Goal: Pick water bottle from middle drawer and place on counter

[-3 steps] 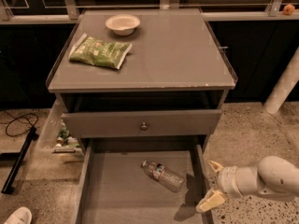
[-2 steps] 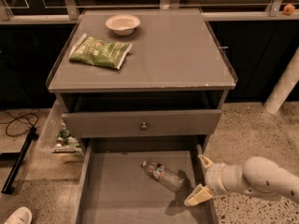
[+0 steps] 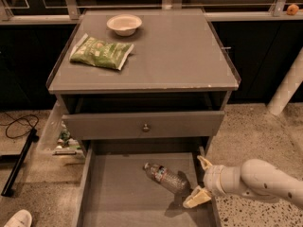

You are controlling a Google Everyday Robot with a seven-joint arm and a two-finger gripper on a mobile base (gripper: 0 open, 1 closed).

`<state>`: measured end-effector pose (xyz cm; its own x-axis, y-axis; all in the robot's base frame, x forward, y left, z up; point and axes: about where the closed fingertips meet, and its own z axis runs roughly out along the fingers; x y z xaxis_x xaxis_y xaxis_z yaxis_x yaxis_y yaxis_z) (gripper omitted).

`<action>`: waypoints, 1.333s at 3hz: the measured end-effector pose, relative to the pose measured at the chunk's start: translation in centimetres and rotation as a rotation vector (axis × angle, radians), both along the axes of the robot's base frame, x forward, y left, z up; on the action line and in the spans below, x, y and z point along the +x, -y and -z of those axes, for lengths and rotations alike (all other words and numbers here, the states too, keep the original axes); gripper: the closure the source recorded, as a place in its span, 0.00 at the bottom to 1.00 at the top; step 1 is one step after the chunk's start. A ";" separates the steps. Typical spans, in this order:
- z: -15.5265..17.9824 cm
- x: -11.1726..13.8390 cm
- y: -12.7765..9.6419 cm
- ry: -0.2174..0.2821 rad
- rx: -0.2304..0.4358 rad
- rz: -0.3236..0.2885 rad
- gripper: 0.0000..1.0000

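Clear bottle [image 3: 165, 178] — lying on its side on the drawer [image 3: 118, 193] floor, cap up-left; gripper [image 3: 200, 180] just beside its base, fingers [image 3: 195, 198] spread wide, apparently to straddle it before lifting to the counter [image 3: 180, 56].

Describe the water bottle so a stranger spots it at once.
Below the grey counter, look into the pulled-out middle drawer. The water bottle lies on its side right of centre, beside the open gripper. It is the drawer's only item, clear plastic, unlike the green snack bag above.
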<state>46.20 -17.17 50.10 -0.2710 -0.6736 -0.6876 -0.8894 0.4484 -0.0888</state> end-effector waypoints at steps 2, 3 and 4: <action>3.5 3.1 -4.4 0.048 -0.067 0.016 0.00; 5.3 5.0 -5.4 0.069 -0.081 0.032 0.00; 7.1 6.6 -5.7 0.056 -0.060 0.045 0.00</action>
